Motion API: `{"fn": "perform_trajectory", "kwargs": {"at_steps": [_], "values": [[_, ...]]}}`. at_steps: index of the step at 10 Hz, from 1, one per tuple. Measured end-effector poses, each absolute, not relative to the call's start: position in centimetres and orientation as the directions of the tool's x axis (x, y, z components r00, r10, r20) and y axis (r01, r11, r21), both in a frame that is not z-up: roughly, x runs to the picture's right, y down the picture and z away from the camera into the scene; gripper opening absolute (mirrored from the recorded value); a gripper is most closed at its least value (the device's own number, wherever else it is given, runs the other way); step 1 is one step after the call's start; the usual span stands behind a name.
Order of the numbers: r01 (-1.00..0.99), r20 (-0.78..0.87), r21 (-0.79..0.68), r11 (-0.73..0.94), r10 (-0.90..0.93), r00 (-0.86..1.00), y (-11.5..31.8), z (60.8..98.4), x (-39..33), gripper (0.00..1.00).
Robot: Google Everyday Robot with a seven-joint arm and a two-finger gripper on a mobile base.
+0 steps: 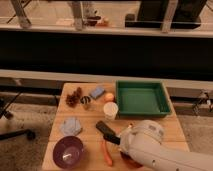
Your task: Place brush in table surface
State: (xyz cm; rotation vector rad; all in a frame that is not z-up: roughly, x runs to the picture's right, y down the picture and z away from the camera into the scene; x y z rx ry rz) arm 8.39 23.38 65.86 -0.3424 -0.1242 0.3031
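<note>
brush (86, 102): small pale stub with a darker top, on the counter (90, 120) at the far left, between the brown pinecone cluster (74, 97) and the blue-grey block (96, 92). Not held.
hand (123, 140): at the leading end of the white arm (155, 147), low over the near right of the counter, just beside the black bar (105, 128). Open or closed: cannot tell.
risk, reach: the brush is well apart from the hand, and the white cup (110, 110) and black bar lie between. A low sweep could tip the cup or shove the bar.
risk, wrong pick: the black bar is nearer, so it could be taken by mistake.
risk, crowding: the cluster and block flank the brush and could be knocked.
green tray (142, 111): far right, nothing seen inside.
purple bowl (68, 151): near left, looks empty.
white cup: upright, contents not visible.
</note>
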Motion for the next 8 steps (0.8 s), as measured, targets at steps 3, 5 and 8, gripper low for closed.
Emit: {"fn": "perform_trajectory", "kwargs": {"at_steps": [3,5,8], "values": [[-0.277,0.069,-0.333,0.901,0.317,0.946,22.6,65.3,9.5,0.00],[-0.283,0.072,-0.326,0.902,0.322,0.944,22.2,64.8,10.4,0.00],[-0.285,0.090,-0.328,0.901,0.330,0.940,21.6,64.1,11.0,0.00]]}}
